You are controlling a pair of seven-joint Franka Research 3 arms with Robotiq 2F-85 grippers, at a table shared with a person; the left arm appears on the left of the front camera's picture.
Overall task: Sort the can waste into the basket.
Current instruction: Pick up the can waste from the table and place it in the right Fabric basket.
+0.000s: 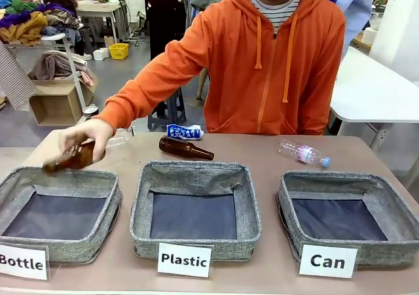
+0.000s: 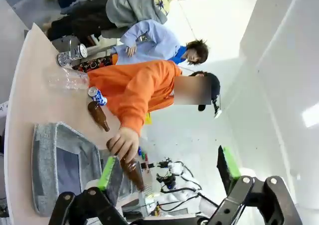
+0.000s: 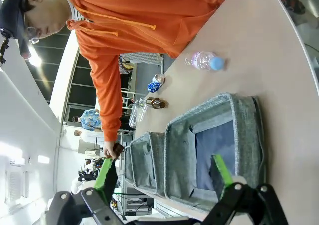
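The crushed blue can (image 1: 184, 132) with white lettering lies at the table's far edge, in front of the person; it also shows as the blue can (image 3: 156, 83) and the blue can (image 2: 97, 95). The black Pepsi can stands at the table's far left corner. At the front right stands the grey basket (image 1: 291, 207) behind its "Can" sign (image 1: 327, 261), with only dark lining inside. My left gripper (image 2: 168, 167) is open and holds nothing, high above the table's left end. My right gripper (image 3: 163, 171) is open too, off to the side of the Can basket (image 3: 179, 150).
The person's hand (image 1: 85, 135) holds a brown bottle (image 1: 71, 159) over the "Bottle" basket (image 1: 108, 184). A second brown bottle (image 1: 185, 149) lies behind the "Plastic" basket (image 1: 141, 203). A capped clear bottle (image 1: 303, 154) lies behind the Can basket, and another clear bottle (image 1: 121, 137) lies by the hand.
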